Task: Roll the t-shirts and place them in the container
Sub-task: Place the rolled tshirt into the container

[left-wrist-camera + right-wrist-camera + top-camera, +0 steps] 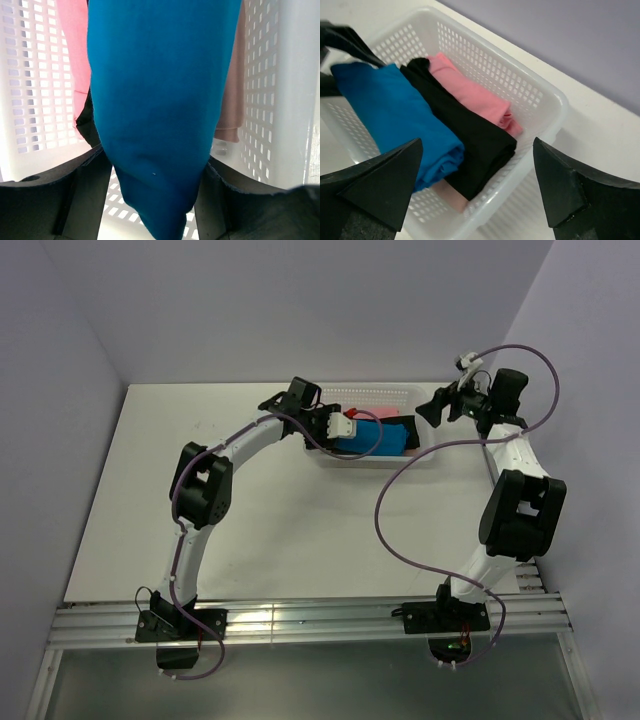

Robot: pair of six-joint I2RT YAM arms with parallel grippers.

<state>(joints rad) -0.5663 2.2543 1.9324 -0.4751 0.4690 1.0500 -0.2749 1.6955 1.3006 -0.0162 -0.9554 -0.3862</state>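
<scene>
Surface: a white table [250, 530] is sitting between pale lavender walls [60, 390].
Basket: a white mesh basket [555, 100] is resting at the far middle of the table.
Blue t-shirt [395, 115]: bright turquoise, smooth, bundled into a thick roll; it is lying in the basket on the left arm's side.
Black t-shirt [465, 130]: it is lying folded lengthwise, touching the blue one.
Pink t-shirt [470, 92]: it is lying folded against the basket's far wall, beside the black one.
Tan cloth [232, 100]: it is showing beneath the others.
Left gripper [157, 200]: it is reaching into the basket, its fingers [90, 195] clamping the blue t-shirt from both sides.
Right gripper [477, 190]: it is hovering over the basket's right end, jaws spread wide, gripping nothing.
</scene>
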